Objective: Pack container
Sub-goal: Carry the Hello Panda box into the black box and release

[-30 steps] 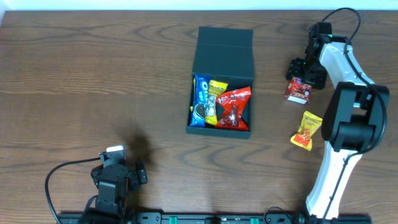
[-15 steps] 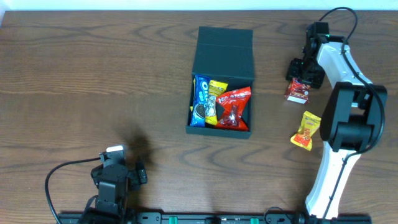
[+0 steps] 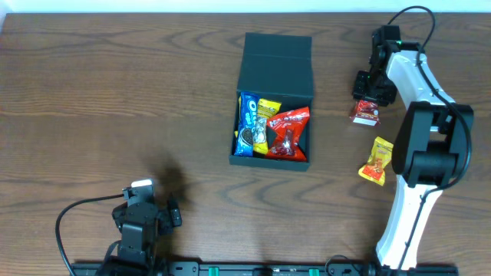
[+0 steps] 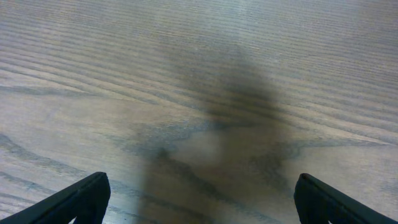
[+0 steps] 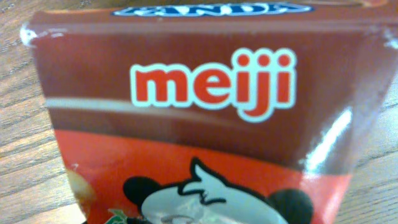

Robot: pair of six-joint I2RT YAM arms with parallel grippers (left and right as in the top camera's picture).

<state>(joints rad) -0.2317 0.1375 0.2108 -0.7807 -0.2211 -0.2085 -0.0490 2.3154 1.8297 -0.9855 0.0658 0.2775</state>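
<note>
Dark teal, matte, square container (image 3: 276, 65) sits mid-table with its flap lid folded back. Inside lie a blue Oreo packet (image 3: 248, 123), a yellow packet (image 3: 266, 113) and a red packet (image 3: 288, 132), side by side.

Overhead view: the right gripper (image 3: 369, 95) touches or sits just beside the Meiji packet (image 3: 366, 113), and I cannot tell its grip. The right wrist view alone shows the glossy wrapper, the "meiji" lettering and the panda face. It shows no fingers.

A loose yellow sachet (image 3: 378, 161) lies nearby on the wood-grain table (image 3: 115, 100).

Left gripper (image 4: 199, 198): fingers wide apart above the wood.
</note>
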